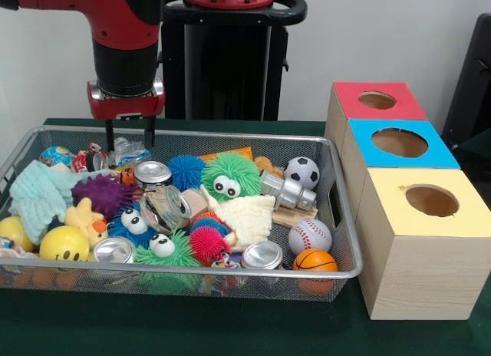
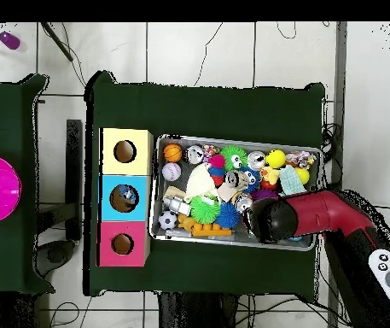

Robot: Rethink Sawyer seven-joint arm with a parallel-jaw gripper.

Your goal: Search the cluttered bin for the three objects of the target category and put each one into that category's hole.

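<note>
Clearly the sorting is at an early stage, judging by how full the wire bin [image 1: 347,241] is. At its left end lie a pale green cloth [image 1: 37,196], a yellow smiley ball [image 1: 64,243] and a purple spiky ball [image 1: 102,195]; above the far left corner hangs the gripper [image 1: 130,140], its two dark fingers fully apart and holding nothing, tips just over the crumpled wrappers [image 1: 126,151] by the rim. Which category is wanted cannot be told, so the three target things cannot be singled out; candidates sit mid-bin and rightward: shiny cans [image 1: 165,208], a green fuzzy ball with eyes [image 1: 228,178], then a soccer ball [image 1: 301,172], a baseball [image 1: 309,235] and a small basketball [image 1: 314,260] near the right wall. Right of the bin stand three boxes, red [image 1: 376,104], blue [image 1: 397,145] and yellow [image 1: 430,210], each with a round hole on top. The overhead view hints at something inside the blue hole, too small to name, so one item may already be in; the rest is probably left to do. Room is tight: the bin walls rise around the pile, things touch one another, and the yellow box stands just beside the right wall, so a lift likely needs to clear the rim before crossing.
</note>
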